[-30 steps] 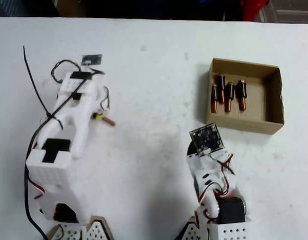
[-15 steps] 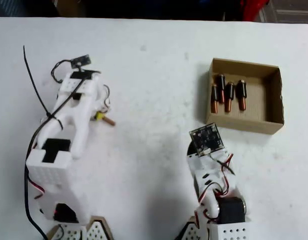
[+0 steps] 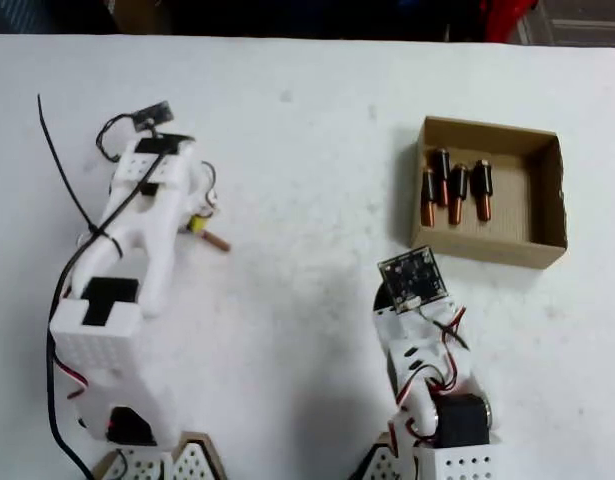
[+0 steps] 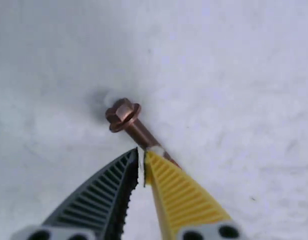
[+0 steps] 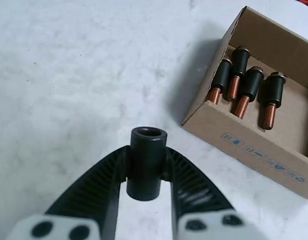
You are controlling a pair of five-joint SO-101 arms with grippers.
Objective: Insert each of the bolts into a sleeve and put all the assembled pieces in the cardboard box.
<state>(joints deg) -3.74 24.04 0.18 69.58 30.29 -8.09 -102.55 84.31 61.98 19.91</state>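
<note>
A copper bolt (image 4: 124,116) lies on the white table, its head pointing away from my left gripper (image 4: 142,159). That gripper's grey and yellow fingers are shut tip to tip, and the bolt's shaft runs beneath the yellow fingertip (image 4: 156,159), not between the two. From above, the bolt (image 3: 217,242) pokes out beside the left gripper (image 3: 199,226). My right gripper (image 5: 146,172) is shut on a black sleeve (image 5: 146,162), held upright with its bore open. The cardboard box (image 3: 547,190) holds several assembled pieces (image 3: 455,190), and it stands just beyond the right arm (image 3: 412,277).
Black cables (image 3: 62,165) loop off the left arm. The box (image 5: 234,135) stands close ahead of the held sleeve. Open white table (image 3: 307,170) lies between the two arms.
The left wrist has rolled and shifted slightly toward the far side; the bolt has hardly moved. The right arm has stayed still.
</note>
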